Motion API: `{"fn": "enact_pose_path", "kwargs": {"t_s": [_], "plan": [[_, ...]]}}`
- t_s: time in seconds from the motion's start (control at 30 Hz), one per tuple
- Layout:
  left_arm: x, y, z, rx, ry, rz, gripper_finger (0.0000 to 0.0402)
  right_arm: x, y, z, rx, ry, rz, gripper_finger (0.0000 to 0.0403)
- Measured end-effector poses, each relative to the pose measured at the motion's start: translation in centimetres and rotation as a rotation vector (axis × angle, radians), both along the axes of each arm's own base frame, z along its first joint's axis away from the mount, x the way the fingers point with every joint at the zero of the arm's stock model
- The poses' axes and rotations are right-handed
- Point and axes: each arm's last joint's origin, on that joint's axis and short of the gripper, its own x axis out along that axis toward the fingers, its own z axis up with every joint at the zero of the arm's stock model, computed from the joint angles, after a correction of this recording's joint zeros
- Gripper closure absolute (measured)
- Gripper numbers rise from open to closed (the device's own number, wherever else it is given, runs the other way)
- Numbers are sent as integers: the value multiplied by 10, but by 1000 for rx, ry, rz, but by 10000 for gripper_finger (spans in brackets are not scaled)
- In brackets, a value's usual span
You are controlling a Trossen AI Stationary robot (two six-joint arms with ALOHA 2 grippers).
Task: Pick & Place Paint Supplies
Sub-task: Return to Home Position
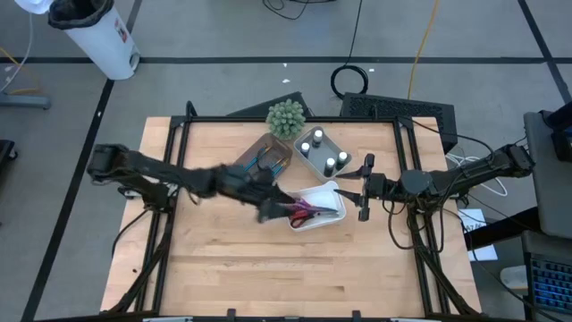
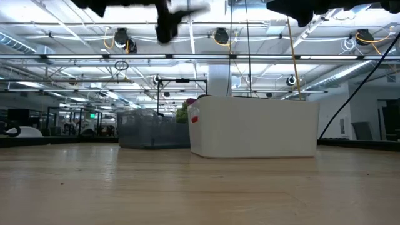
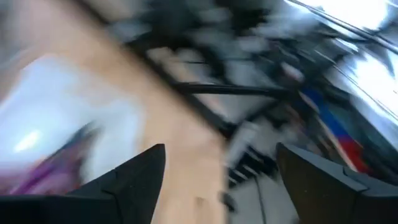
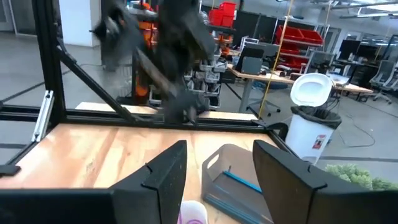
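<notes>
Red and purple scissors (image 1: 304,213) lie in the white tray (image 1: 332,191) near the table's middle. My left gripper (image 1: 273,207) hangs blurred over that tray's left end, open, with nothing between its fingers (image 3: 142,180); the scissors' purple handle (image 3: 43,177) shows below it. Brushes (image 1: 271,161) lie in the brown tray (image 1: 255,152), and white-capped bottles (image 1: 319,148) stand in the pale blue-grey tray (image 1: 344,148). My right gripper (image 1: 359,188) waits right of the white tray, raised and open, with nothing between its fingers (image 4: 163,180).
A round green plant (image 1: 286,117) stands at the table's far edge behind the trays. Black frame bars (image 1: 174,143) run along the table's left and right sides. The near half of the wooden table (image 1: 286,277) is bare wood. In the low view the white tray (image 2: 253,128) stands mid-table.
</notes>
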Motion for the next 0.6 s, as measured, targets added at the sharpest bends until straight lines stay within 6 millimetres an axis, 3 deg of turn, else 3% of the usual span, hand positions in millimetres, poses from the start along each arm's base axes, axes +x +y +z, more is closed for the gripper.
{"fn": "enact_pose_path", "kwargs": {"t_s": [0.13,0.27,0.47,0.6], "plan": [[-30,6,42,209,-193,-352,76,0,0,1,-4,-8,-1,225],[-64,12,62,347,-277,-618,70,0,0,-2,-91,33,-5,223],[-109,13,69,624,-359,-553,69,-2,-3,-10,-88,126,-16,228],[-146,23,41,706,-363,-463,68,-8,-6,-8,-64,123,-23,227]]}}
